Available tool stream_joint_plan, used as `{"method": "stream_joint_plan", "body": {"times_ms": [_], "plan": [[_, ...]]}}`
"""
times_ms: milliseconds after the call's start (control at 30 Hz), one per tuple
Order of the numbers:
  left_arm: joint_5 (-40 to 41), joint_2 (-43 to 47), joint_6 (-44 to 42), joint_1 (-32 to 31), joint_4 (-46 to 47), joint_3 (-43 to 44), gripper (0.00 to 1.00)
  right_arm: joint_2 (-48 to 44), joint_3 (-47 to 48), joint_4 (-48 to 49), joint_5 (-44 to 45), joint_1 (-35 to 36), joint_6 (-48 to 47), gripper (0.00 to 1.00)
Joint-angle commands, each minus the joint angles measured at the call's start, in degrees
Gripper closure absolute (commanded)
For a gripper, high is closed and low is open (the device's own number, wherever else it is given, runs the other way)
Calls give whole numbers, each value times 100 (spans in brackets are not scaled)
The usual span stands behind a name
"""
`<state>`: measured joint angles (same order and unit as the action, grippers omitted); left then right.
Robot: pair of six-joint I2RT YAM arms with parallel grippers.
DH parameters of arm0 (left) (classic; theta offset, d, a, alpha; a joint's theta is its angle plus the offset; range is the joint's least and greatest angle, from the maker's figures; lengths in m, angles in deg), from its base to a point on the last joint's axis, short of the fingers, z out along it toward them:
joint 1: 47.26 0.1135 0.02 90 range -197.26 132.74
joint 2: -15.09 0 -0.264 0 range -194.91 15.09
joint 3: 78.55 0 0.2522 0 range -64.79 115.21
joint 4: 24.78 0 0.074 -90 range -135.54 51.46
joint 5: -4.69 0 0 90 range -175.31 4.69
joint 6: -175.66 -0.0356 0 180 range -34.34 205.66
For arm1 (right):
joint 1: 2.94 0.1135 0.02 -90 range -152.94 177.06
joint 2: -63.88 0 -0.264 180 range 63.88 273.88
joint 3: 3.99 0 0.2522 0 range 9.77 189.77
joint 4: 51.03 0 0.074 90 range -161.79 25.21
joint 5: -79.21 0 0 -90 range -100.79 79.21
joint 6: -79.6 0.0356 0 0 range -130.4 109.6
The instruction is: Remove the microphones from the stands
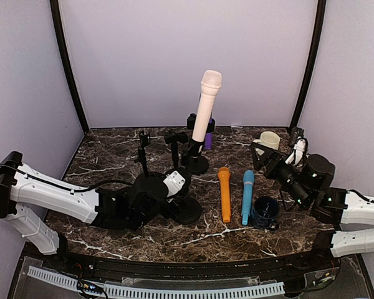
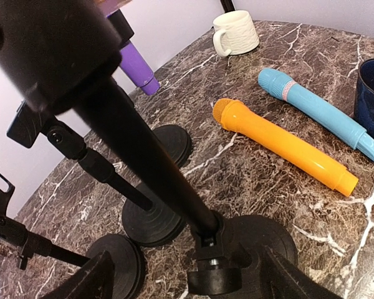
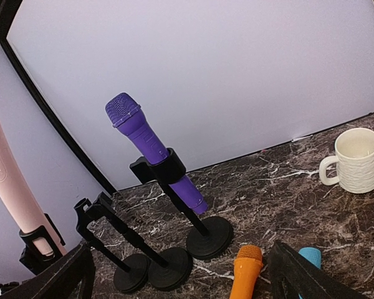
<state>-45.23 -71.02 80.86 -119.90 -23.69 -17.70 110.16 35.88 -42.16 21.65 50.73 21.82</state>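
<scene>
Table (image 1: 112, 156): dark marble-look slab with white veins and a smooth sheen. A round foot could skate on it if shoved sideways.
Left arm (image 1: 56, 193): white shells and black joints, reaching over the table to the pole of the tall stand.
Tall stand (image 2: 143, 156): matte black pole rising steeply from a heavy disc base (image 2: 262, 240), with a black collar at the joint. It looks top-heavy when loaded. A pull off the clip's line would likely tip it into its neighbours.
Pink microphone (image 1: 207, 106): the task's thing, by my reckoning. It sits in what appears to be that stand's clip, leaning slightly, domed head uppermost. The body is smooth, tapered plastic, so it may slip through a light pinch or bind if twisted.
Purple microphone (image 3: 146, 146): clipped in its own stand just behind the pink one, textured head up. A careless lift could knock it.
Empty stands (image 3: 128, 240): two thin black rods with open clips, which are snag points.
Left gripper (image 2: 187, 265): fingers spread wide on either side of the tall stand's pole. I cannot tell whether they touch it. If the base is unbraced, the stand may rise with the mic.
Right gripper (image 3: 181, 261): fingers spread with nothing between them, facing the stands and well apart from the pink microphone.
Orange microphone (image 2: 280, 143), blue microphone (image 2: 318, 112): lying flat side by side. Glossy and cylindrical, apt to roll if bumped.
Cream mug (image 3: 358, 161): ribbed, with a handle, at the table's rear.
Dark blue cup (image 1: 265, 212): beside the near end of the blue microphone.
</scene>
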Motion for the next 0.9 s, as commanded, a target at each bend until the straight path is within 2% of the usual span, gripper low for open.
{"method": "stream_joint_plan", "body": {"times_ms": [0, 200, 667, 867], "plan": [[142, -97, -262, -30, 178, 232, 20, -77, -54, 93, 143, -39, 9, 2], [208, -148, -220, -31, 92, 267, 32, -97, -53, 92, 173, -36, -3, 2], [402, -244, -241, -39, -115, 231, 24, 15, -1, 135, 140, -36, 17, 2], [397, -244, -270, -40, -105, 226, 36, 35, 0, 128, 148, -41, 15, 2]]}}
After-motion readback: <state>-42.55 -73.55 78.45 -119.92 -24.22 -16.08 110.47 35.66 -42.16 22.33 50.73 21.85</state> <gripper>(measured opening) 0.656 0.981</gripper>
